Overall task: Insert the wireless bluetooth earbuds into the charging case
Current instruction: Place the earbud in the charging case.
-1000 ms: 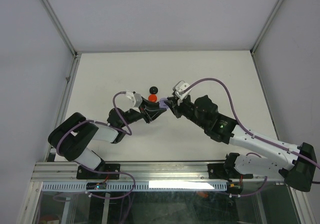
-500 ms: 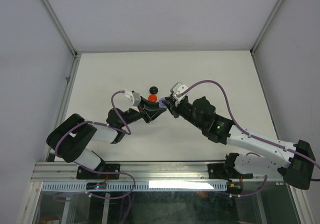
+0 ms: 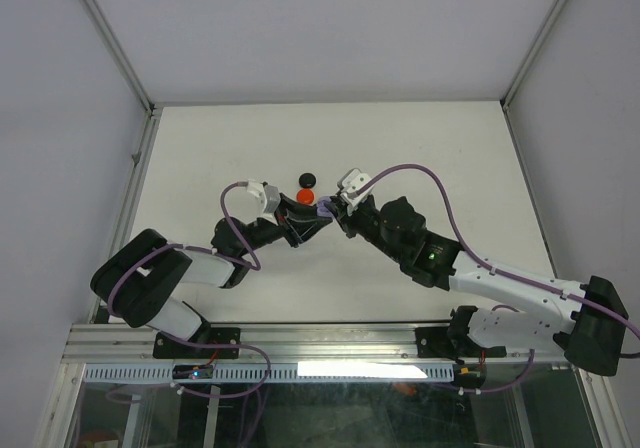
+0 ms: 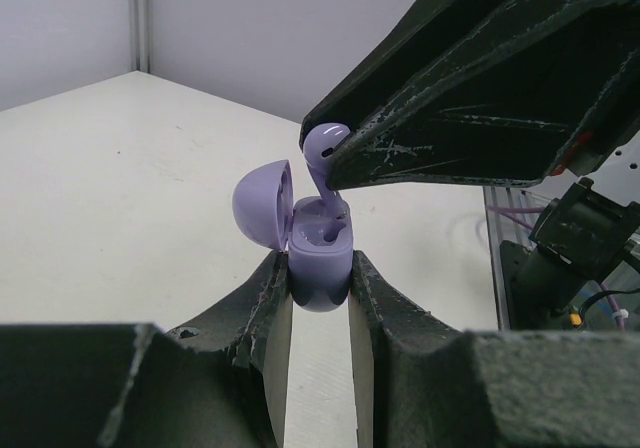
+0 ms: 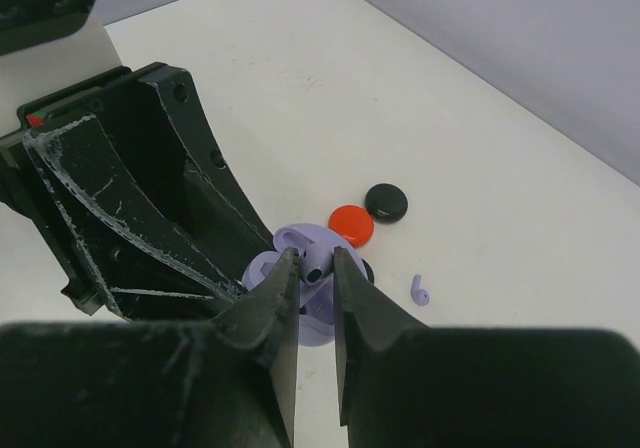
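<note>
Earbud (image 4: 322, 146), lilac, glossy, comma-shaped, clenched in right gripper (image 5: 310, 268), stem dipping into open lilac case (image 4: 320, 258), itself grasped by left gripper (image 4: 320, 268) near middle of surface (image 3: 450, 148). Shifted slightly toward 9 o'clock over the last second; seating probably close, not finished. Second lilac earbud (image 5: 421, 289) loose at 3 o'clock of case in right wrist view.

the lilac charging case (image 4: 320, 268) and earbud (image 4: 322, 146) looked like smooth, glossy plastic — the left gripper (image 4: 318, 266) had fingers (image 4: 250, 308) of matt black plastic, scuffed and scratched pale along their edges — and the white table (image 4: 120, 168) looked matt.
</note>
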Available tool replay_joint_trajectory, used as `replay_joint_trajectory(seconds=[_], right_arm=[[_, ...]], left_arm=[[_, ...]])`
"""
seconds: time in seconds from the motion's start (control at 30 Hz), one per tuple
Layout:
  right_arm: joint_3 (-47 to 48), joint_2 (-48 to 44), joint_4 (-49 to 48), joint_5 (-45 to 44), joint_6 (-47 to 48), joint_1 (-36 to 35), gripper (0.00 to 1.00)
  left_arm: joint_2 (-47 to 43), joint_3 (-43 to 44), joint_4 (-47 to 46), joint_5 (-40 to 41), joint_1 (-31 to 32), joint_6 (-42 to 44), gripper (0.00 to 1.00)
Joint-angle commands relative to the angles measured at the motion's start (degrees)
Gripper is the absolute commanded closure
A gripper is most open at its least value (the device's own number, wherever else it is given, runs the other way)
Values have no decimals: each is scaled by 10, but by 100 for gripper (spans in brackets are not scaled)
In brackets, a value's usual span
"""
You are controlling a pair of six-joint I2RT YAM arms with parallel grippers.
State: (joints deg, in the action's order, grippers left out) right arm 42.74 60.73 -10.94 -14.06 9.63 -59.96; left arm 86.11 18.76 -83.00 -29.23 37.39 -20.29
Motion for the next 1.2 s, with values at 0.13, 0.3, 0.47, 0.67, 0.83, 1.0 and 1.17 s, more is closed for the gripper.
replay_joint_trajectory(seconds=[0.13,0.3,0.47,0.67,0.83,1.0,1.17], right_arm=[[9,4,-37,2,5,-6,92],[10,3,-43,12,0,-9,92],[7,4,-53,8,-1,-12,92],[-2,11,-58,-10,13,-14,92],[-10,10,-66,-14,18,-14,92],[-8,7,-58,-4,17,-15,93],[-15,-2,-55,15,23,-17,92]], left_arm=[[-20,2,-118,-8,-3,-22,100],[-20,2,-114,-5,-3,-24,100],[-21,2,-111,-5,-3,-24,100],[-27,3,-108,-3,-3,-28,100],[-27,6,-106,-5,-3,-37,100],[-30,2,-104,10,-3,-40,100],[-38,5,-70,35,-2,-48,100]])
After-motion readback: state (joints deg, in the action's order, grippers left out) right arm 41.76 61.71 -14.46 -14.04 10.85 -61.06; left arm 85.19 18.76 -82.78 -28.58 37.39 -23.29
